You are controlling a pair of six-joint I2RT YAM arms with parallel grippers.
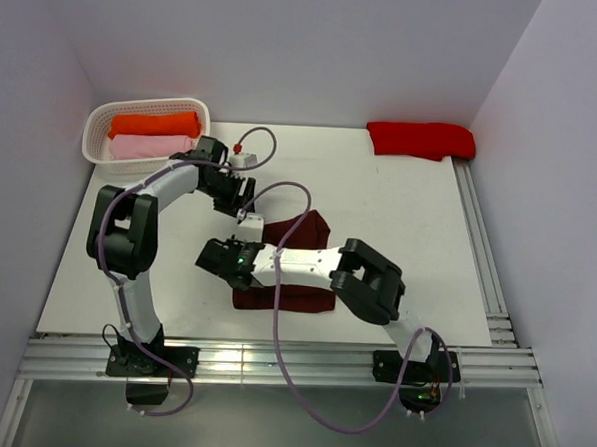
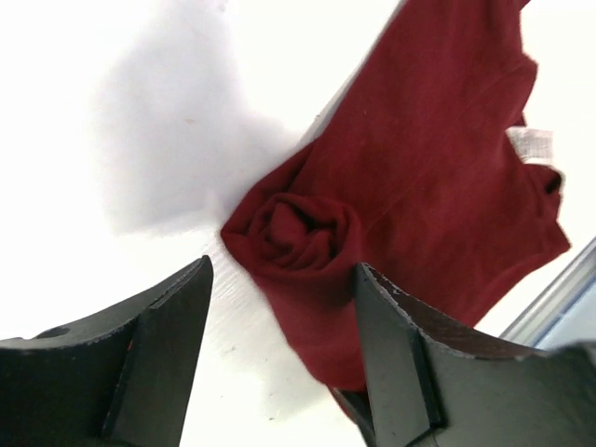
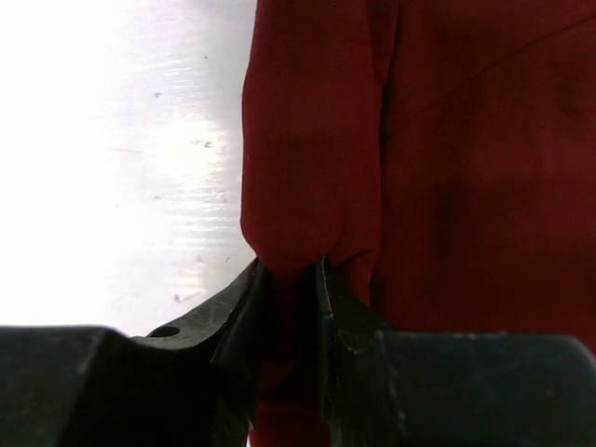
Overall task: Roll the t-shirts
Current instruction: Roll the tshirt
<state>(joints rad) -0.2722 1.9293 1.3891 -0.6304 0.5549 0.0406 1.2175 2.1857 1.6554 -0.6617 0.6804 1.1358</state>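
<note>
- The maroon t-shirt lies at the centre of the frame on the white worktop, with one end rolled into a tight coil.
- The right hand is clamped on a fold at the shirt's edge.
- The left hand hangs over the coil, its fingers apart.
- At upper left, a white basket holds an orange roll and a pink roll.
- At upper right lies a red t-shirt.

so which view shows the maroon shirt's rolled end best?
Left wrist: the rolled end sits in plain sight, spiral visible, ahead of the open left gripper. Top external: arms cover most of the maroon shirt, roll not visible. Right wrist: only a fold pinched by the right gripper.
</note>
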